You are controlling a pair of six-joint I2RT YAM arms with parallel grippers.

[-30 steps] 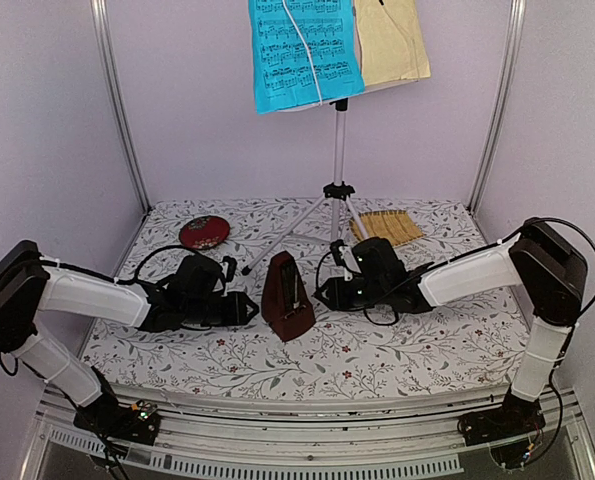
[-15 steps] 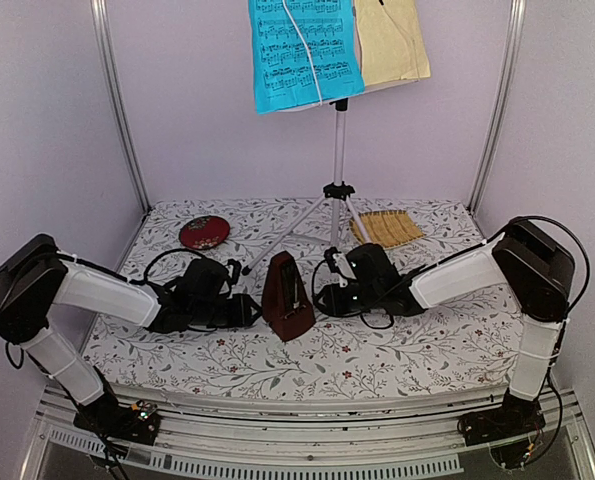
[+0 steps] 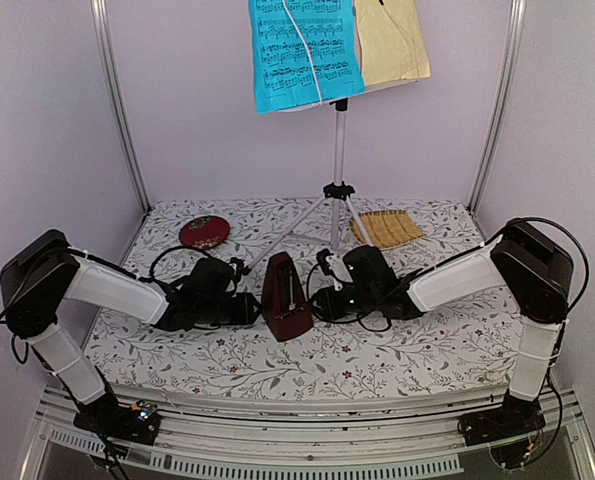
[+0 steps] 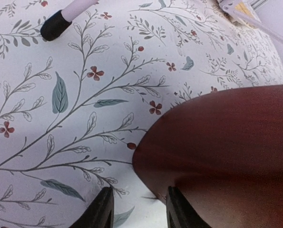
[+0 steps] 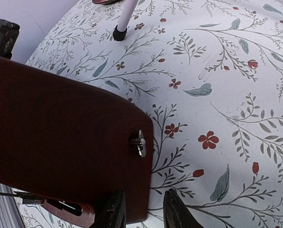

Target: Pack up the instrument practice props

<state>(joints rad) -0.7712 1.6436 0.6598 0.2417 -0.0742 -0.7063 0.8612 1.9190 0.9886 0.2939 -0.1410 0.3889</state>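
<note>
The dark red-brown metronome (image 3: 287, 298) stands upright on the floral cloth between both arms. My left gripper (image 3: 249, 308) is open just left of it; in the left wrist view (image 4: 139, 213) the metronome's side (image 4: 222, 152) fills the right and its lower edge sits just inside the right finger. My right gripper (image 3: 323, 298) is open on the other side; in its view (image 5: 143, 213) the jaws straddle the metronome's edge (image 5: 60, 137) below the winding key (image 5: 139, 141). The silver music stand (image 3: 338, 150) stands behind, holding the blue sheet (image 3: 302, 50) and pale-yellow sheet (image 3: 389, 40).
A red round disc (image 3: 204, 232) lies at the back left. A tan slatted mat (image 3: 387, 228) lies at the back right. The stand's tripod legs spread over the cloth, with a black foot near the metronome (image 4: 55, 24) (image 5: 119, 33). Metal frame posts stand at both back corners.
Both grippers have moved inward toward the metronome from either side, closing the gaps. The metronome has turned slightly; the stand and sheets have not moved.
</note>
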